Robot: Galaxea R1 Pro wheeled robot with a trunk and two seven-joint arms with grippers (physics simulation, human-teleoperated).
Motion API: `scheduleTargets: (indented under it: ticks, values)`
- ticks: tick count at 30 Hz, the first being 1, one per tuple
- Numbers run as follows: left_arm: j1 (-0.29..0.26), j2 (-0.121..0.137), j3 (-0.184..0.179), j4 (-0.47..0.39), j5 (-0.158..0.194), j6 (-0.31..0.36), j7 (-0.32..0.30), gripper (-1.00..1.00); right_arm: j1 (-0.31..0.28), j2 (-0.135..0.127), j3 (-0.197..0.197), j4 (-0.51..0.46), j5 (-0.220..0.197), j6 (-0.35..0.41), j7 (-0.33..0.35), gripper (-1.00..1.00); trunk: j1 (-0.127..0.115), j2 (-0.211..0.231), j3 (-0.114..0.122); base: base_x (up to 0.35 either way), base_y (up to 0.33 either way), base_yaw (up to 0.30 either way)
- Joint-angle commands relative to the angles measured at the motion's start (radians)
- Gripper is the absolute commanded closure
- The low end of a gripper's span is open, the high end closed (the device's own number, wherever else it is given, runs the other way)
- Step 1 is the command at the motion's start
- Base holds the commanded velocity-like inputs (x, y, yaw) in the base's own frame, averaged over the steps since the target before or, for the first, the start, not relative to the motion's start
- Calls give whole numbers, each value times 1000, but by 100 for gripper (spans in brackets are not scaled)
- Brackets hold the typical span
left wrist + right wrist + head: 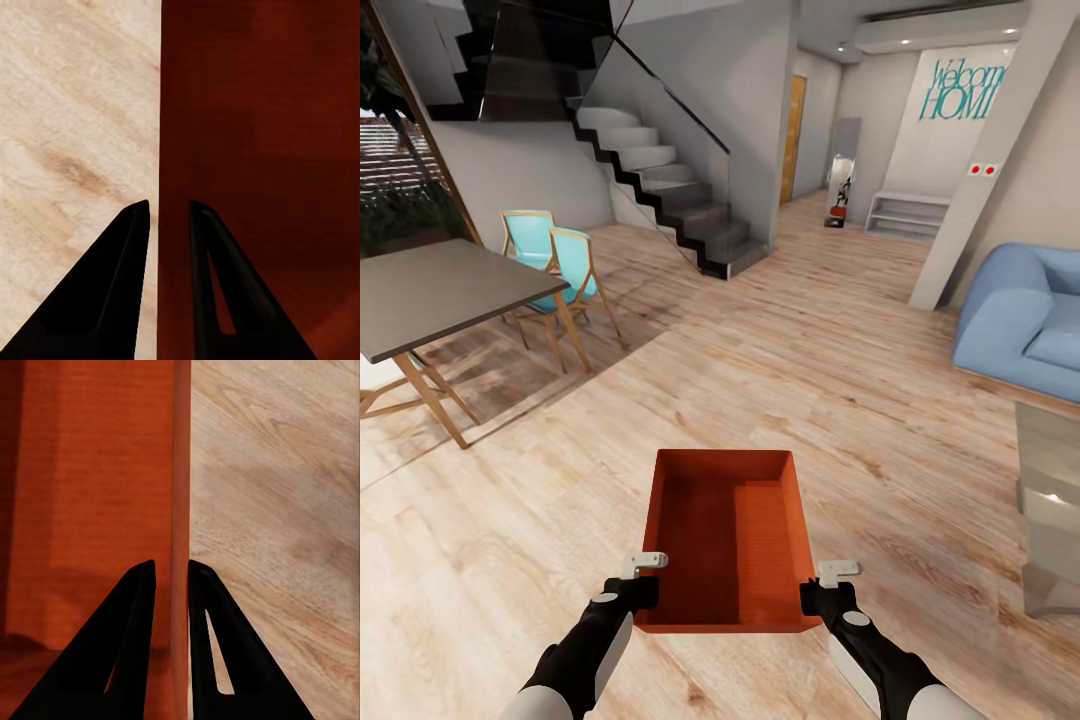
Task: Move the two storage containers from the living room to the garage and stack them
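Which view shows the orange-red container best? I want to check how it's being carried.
The head view: the whole storage container shows above the wood floor, the left gripper and right gripper at its side walls. Each wrist view shows just one wall between the gripper's fingers.

floor [790,380] open ahead | table [440,290] + chairs [565,270] left | sofa [1020,320] right | stairs [670,190] far-left

Orange-red storage container [725,540] was held level above the wood-plank floor [840,400], open side up; possibly a second bin nested inside.
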Motion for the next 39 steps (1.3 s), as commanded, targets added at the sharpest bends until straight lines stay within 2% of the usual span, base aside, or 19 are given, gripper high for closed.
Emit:
scheduleTargets:
  ticks: [1, 9, 33, 39]
  values:
    - [0, 1, -8, -3, 4, 6, -17, 100, -1, -38, 10, -1, -18, -1, -2, 100, 0, -1, -1, 0, 0, 0]
    - [0, 1, -8, -3, 4, 6, -17, 100, -1, -37, 10, -1, -17, 0, -2, 100, 0, -1, 1, 0, 0, -27]
    - [0, 1, -8, -3, 4, 6, -17, 100, -1, -38, 10, -1, -18, -1, -2, 100, 0, -1, 14, 0, 0, -216]
    - [0, 1, -8, -3, 4, 7, -17, 100, -1, -39, 10, -1, -18, -1, -2, 100, 0, -1, 15, 0, 0, -71]
